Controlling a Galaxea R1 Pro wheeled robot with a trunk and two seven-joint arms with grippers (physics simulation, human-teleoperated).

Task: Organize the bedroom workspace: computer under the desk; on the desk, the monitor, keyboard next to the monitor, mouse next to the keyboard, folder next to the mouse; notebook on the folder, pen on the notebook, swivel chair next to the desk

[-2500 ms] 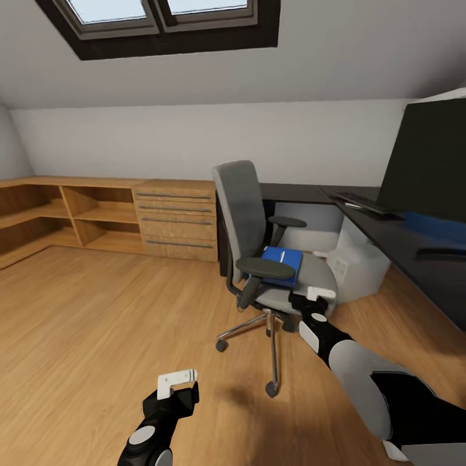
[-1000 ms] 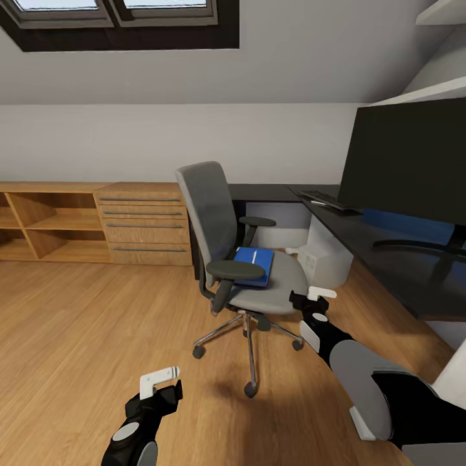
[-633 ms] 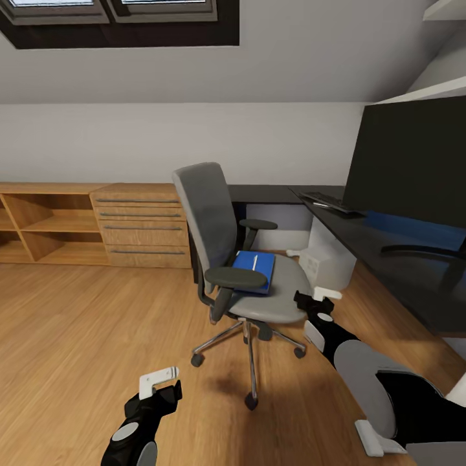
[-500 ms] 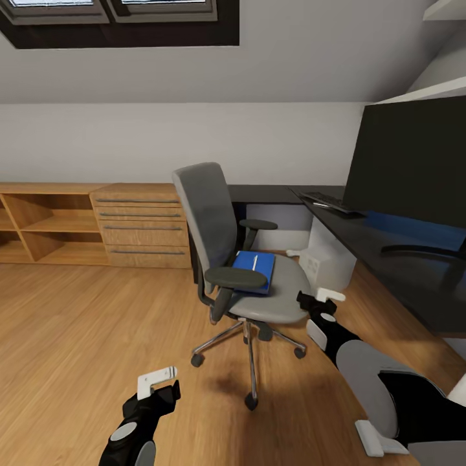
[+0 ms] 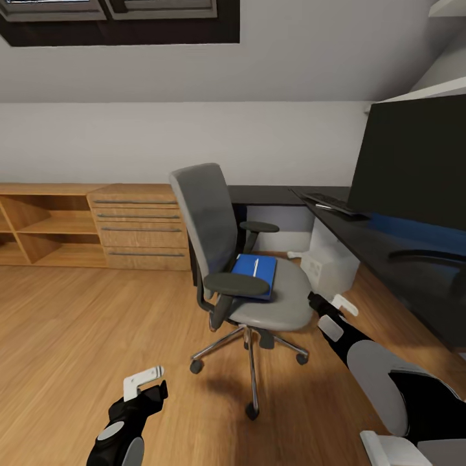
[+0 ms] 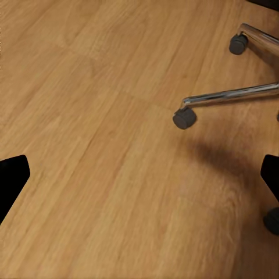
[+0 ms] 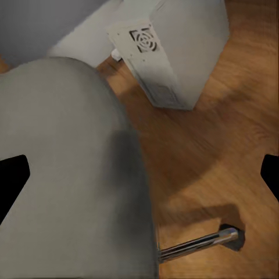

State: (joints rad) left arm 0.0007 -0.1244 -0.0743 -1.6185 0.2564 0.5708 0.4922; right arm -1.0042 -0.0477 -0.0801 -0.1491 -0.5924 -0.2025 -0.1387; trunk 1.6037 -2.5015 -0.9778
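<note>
Head view: the swivel chair [image 5: 243, 259] is carrying the blue folder [image 5: 254, 276] beside the desk [image 5: 395, 252].

Left wrist view: the left gripper [image 6: 139, 180] is hanging wide open, empty, over the floor [image 6: 99, 116].

Right wrist view: the right gripper [image 7: 139, 174] is gaping empty at the seat edge; the white box beyond is probably the computer [image 7: 174, 52].

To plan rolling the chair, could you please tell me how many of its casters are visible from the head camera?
4: one caster at the left, one nearest the robot, one at the right, one at the back by the column. Others may be hidden behind the swivel chair's column.
</note>
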